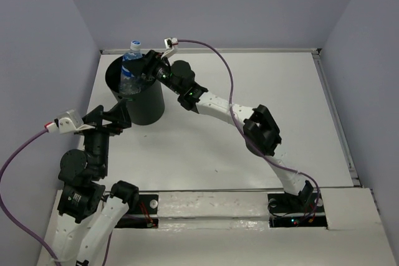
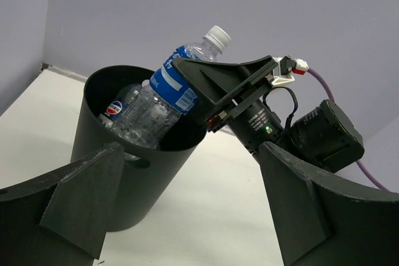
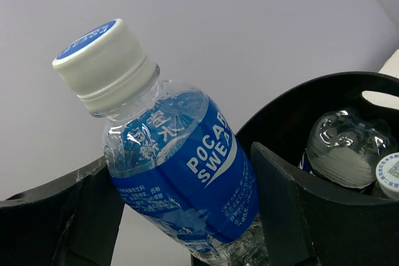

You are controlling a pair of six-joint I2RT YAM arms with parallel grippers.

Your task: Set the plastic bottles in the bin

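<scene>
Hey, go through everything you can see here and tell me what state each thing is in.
black cylindrical plastic bin: upright, open-topped, holding bottles.
clear plastic bottle with blue label: capped, tilted, gripped, base inside the bin's mouth.
clear bottle with red-and-blue logo: lying inside the bin.
right gripper: fingers shut on the blue-label bottle.
left gripper: fingers open, empty.

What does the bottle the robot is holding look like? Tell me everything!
The Pocari Sweat bottle is clear plastic with a blue label and a white cap topped blue. It leans, cap up, clamped between the right end effector's black fingers. Its lower end dips inside the black bin's mouth, beside another bottle.
</scene>
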